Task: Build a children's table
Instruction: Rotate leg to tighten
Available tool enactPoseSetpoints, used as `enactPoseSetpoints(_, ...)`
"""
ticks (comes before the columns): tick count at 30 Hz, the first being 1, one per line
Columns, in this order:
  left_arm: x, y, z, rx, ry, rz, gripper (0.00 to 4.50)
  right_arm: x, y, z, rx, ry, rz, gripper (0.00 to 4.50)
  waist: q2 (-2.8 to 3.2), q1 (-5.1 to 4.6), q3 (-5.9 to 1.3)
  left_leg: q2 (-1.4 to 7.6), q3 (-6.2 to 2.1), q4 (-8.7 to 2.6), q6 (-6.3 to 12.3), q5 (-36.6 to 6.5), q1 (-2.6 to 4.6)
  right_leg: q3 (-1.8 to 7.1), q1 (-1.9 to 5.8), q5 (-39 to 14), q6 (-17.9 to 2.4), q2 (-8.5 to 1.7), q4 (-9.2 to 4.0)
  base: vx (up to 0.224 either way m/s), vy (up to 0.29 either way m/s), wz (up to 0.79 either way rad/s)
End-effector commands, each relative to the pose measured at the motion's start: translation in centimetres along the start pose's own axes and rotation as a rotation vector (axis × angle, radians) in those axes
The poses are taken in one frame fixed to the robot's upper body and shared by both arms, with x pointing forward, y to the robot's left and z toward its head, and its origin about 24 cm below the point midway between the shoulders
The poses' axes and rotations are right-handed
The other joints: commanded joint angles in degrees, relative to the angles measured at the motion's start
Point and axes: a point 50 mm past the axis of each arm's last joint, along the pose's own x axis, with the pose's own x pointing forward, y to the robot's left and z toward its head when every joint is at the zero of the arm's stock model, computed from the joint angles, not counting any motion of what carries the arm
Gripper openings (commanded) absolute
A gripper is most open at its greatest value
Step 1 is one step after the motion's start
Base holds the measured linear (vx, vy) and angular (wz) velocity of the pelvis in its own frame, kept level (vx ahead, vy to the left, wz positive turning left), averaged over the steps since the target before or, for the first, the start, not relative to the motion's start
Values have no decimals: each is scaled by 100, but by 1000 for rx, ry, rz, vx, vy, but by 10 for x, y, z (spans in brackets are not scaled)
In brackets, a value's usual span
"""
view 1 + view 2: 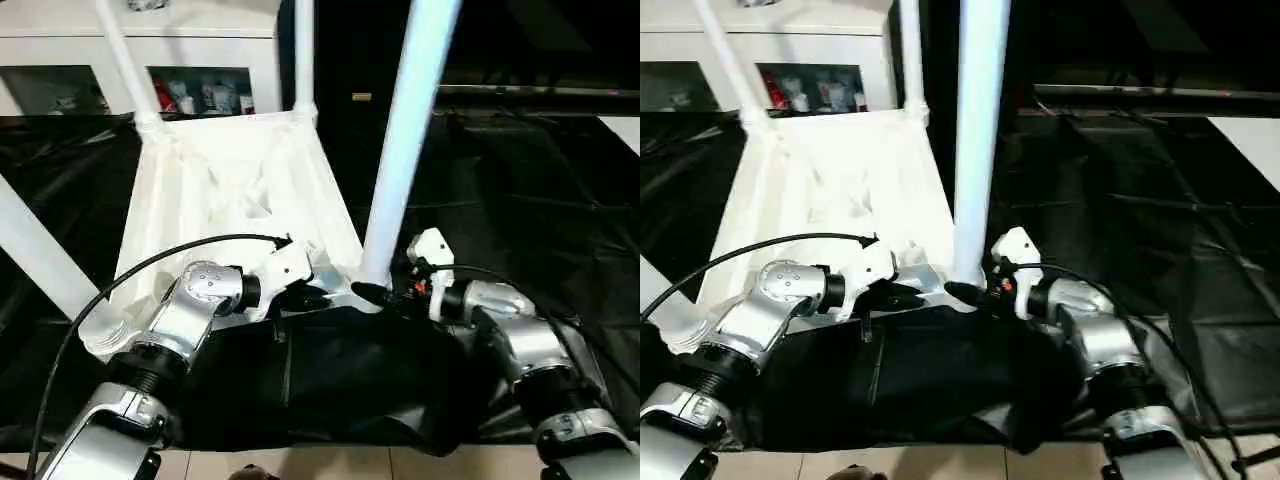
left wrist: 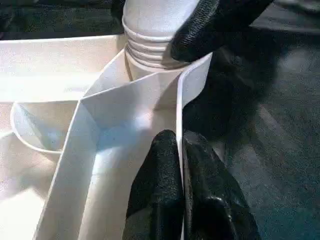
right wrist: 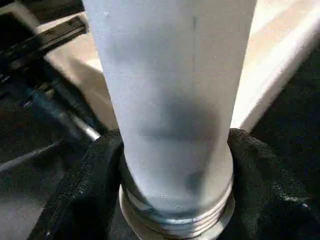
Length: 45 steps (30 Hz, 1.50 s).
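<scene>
White plastic rectangular tabletop point(image 1: 235, 190) lies upside down on the black-draped work table point(image 1: 540, 200), ribbed underside facing up, long axis running away from the robot. Round sockets sit at its corners.

Four long white tapered tube legs stand in or at the corner sockets:
- near-right leg point(image 1: 405, 140): rises steeply from the near-right corner socket, threaded base visible at the socket mouth in the left wrist view point(image 2: 150, 45) and in the right wrist view point(image 3: 175, 125).
- near-left leg point(image 1: 40, 255): leans out toward the left edge from the near-left corner socket.
- far-left leg point(image 1: 125, 60) and far-right leg point(image 1: 304, 55): both upright at the far corners.

Left gripper point(image 1: 305, 297): closed, its two black fingers point(image 2: 165, 190) pinching the thin upright rim wall of the tabletop next to the near-right corner. One finger is on each side of the wall.

Right gripper point(image 1: 385, 293): at the base of the near-right leg, just above the socket. Its black fingers point(image 3: 85, 200) flank the leg's lower end on both sides, wrapped closely around the tube. Contact looks likely, but I cannot tell whether they are clamped firmly or only resting against it.

Behind the work table stands a white cabinet point(image 1: 190, 45) with glass fronts, small items on its shelf.
</scene>
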Motion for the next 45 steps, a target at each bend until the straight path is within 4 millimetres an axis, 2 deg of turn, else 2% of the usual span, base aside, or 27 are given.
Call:
enactPoseSetpoints(1, 10, 3, -2, -62, -7, 75, 0, 5, -4, -16, 64, 73, -144, 273, -69, -6, -289, 332, -103, -403, 293, -975, 118, 280, 211, -625, -1392, -538, -476, 0, 0, 0)
enactPoseSetpoints(2, 15, 6, 0, -71, 2, 120, 0, 10, -5, -20, 104, 82, -221, 273, -57, -29, -275, 330, -106, -421, 194, -1134, 126, 288, 197, -960, -1338, -547, -508, 0, 0, 0)
enactPoseSetpoints(4, 26, 12, 5, -87, 25, 208, 0, 18, -9, -25, 153, 111, -374, 273, -50, -59, -274, 329, -122, -442, 58, -1294, 138, 294, 200, -1296, -1235, -553, -538, 0, 0, 0)
enactPoseSetpoints(6, 31, 14, 7, -94, 32, 244, 0, 21, -10, -26, 166, 125, -428, 272, -47, -80, -277, 323, -131, -453, -29, -1326, 148, 295, 188, -1379, -1177, -545, -549, 0, 0, 0)
enactPoseSetpoints(7, 35, 14, 10, -100, 33, 260, 0, 23, -11, -26, 168, 134, -461, 272, -54, -64, -293, 336, -130, -447, -20, -1247, 141, 301, 200, -1196, -1159, -551, -535, 0, 0, 0)
enactPoseSetpoints(10, 53, 16, 25, -160, -4, 362, 0, 36, -13, -18, 160, 158, -570, 272, -49, -59, -314, 296, -119, -409, 57, -1005, 113, 295, 219, -758, -1234, -550, -504, 0, 0, 0)
enactPoseSetpoints(12, 55, 16, 26, -155, -1, 364, 0, 39, -11, -17, 151, 151, -559, 272, -48, -42, -335, 304, -118, -395, 158, -853, 108, 286, 238, -422, -1275, -549, -479, 0, 0, 0)
enactPoseSetpoints(13, 57, 15, 27, -145, 6, 361, 0, 42, -9, -14, 143, 139, -543, 272, -54, -28, -348, 311, -120, -380, 267, -668, 86, 281, 257, -51, -1308, -549, -434, 0, 0, 0)
enactPoseSetpoints(15, 59, 15, 28, -140, 8, 361, 0, 44, -9, -12, 133, 133, -542, 272, -59, -11, -359, 303, -112, -355, 432, -543, 88, 272, 256, 260, -1358, -549, -413, 0, 0, 0)
enactPoseSetpoints(16, 60, 14, 27, -134, 16, 351, 0, 45, -9, -11, 135, 117, -546, 272, -60, -3, -354, 304, -109, -357, 493, -542, 87, 266, 256, 272, -1388, -556, -414, 0, 0, 0)
enactPoseSetpoints(18, 60, 14, 26, -133, 19, 352, 0, 45, -10, -10, 150, 104, -551, 272, -57, 0, -338, 304, -103, -369, 497, -729, 102, 264, 241, -26, -1388, -562, -456, 0, 0, 0)
enactPoseSetpoints(19, 60, 14, 24, -136, 27, 348, 0, 45, -11, -8, 179, 71, -553, 328, -74, 3, -329, 311, -98, -377, 460, -860, 116, 266, 236, -262, -1379, -569, -478, 0, 0, 0)
enactPoseSetpoints(23, 57, 15, 21, -132, 34, 342, 0, 44, -13, -3, 175, 43, -539, 354, -58, 3, -322, 331, -118, -408, 388, -946, 97, 262, 244, -488, -1323, -579, -488, 0, 0, 0)
enactPoseSetpoints(24, 56, 15, 20, -127, 37, 335, 0, 44, -13, -1, 166, 32, -527, 382, -61, 2, -322, 332, -117, -408, 384, -927, 94, 261, 242, -438, -1314, -575, -483, 0, 0, 0)
enactPoseSetpoints(27, 54, 15, 18, -113, 42, 317, 0, 43, -15, 3, 148, 14, -505, 392, -73, 0, -320, 326, -115, -406, 423, -922, 88, 257, 247, -434, -1311, -581, -485, 0, 0, 0)
enactPoseSetpoints(32, 41, 13, 7, -76, 16, 249, 0, 28, -20, 9, 68, 18, -344, 439, -101, -10, -324, 316, -107, -374, 613, -755, 55, 248, 273, -254, -1313, -582, -472, 0, 0, 0)
enactPoseSetpoints(34, 34, 10, 3, -63, -3, 197, 0, 20, -20, 12, 31, 7, -240, 439, -101, 10, -310, 327, -107, -377, 675, -760, 56, 240, 273, -351, -1296, -580, -490, 0, 0, 0)
enactPoseSetpoints(37, 28, 6, -1, -49, -18, 132, 0, 10, -18, 14, -15, 8, -136, 439, -95, 17, -307, 352, -104, -387, 645, -864, 68, 235, 248, -568, -1269, -576, -498, 0, 0, 0)
enactPoseSetpoints(38, 22, 3, -3, -45, -32, 81, 0, 3, -16, 14, -50, 19, -67, 439, -88, 24, -292, 360, -104, -409, 566, -1002, 78, 239, 237, -886, -1231, -578, -527, 0, 0, 0)
enactPoseSetpoints(40, 13, -3, -4, -34, -48, -4, 0, -7, -15, 14, -81, 36, 2, 439, -97, 32, -283, 383, -117, -427, 536, -1030, 47, 248, 244, -990, -1179, -586, -516, 0, 0, 0)
enactPoseSetpoints(43, 4, -8, -5, -20, -57, -69, 0, -16, -14, 14, -87, 54, 66, 439, -71, 26, -284, 386, -105, -436, 500, -1051, 68, 252, 206, -946, -1248, -556, -504, 0, 0, 0)
enactPoseSetpoints(45, 0, -9, -3, -21, -67, -76, 0, -18, -12, 12, -95, 77, 100, 439, -84, 25, -295, 381, -101, -430, 496, -958, 70, 249, 207, -760, -1296, -551, -483, 0, 0, 0)
